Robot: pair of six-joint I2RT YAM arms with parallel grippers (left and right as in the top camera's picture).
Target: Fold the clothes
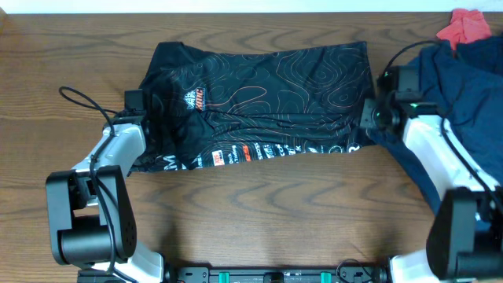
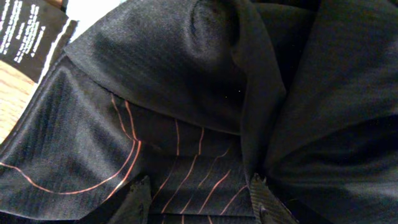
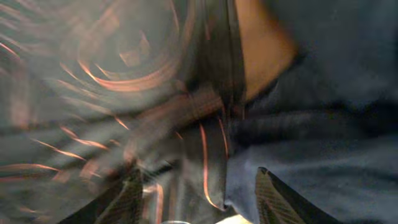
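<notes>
Two tools sit at opposite ends of the black jersey (image 1: 267, 86), which lies spread crosswise on the far half of the surface (image 1: 275, 212), its right end touching the navy garment (image 1: 464, 79). The left tool (image 1: 135, 106) has its jaws apart over the bunched left end, gripping nothing. The right tool (image 1: 371, 112) also looks parted in its blurred wrist view. We judge a lengthwise fold is laid and the hold let go. Next we would pinch one end cleanly, only the jersey's layers, and carry it across to the other.
</notes>
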